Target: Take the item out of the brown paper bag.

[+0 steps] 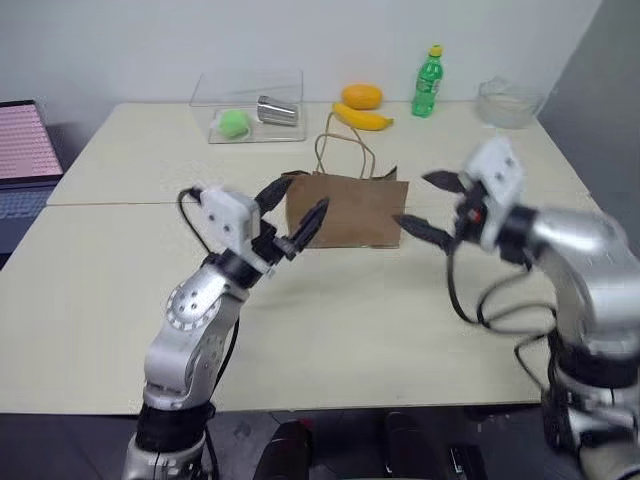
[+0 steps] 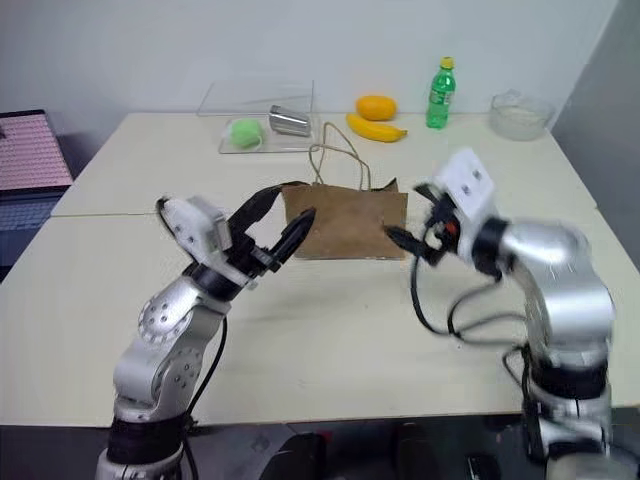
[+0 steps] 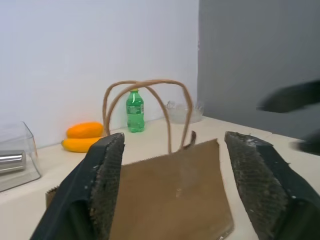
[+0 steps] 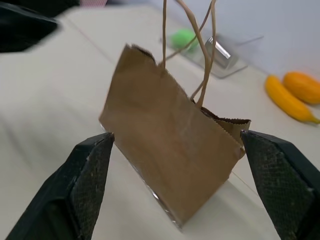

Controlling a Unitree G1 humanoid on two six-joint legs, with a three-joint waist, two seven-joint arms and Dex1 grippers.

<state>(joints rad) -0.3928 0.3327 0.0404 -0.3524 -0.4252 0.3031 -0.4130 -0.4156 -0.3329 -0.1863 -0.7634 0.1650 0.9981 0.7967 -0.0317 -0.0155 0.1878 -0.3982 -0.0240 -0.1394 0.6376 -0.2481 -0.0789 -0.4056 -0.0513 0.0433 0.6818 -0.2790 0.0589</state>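
Both hands hang spread and empty on either side of the brown paper bag [image 1: 346,210]: the left hand [image 1: 296,218] near its left end, the right hand [image 1: 432,205] near its right end. It stands upright at the desk [image 1: 330,330] middle, cord handles raised. Its walls hide the inside, so no item can be made out.
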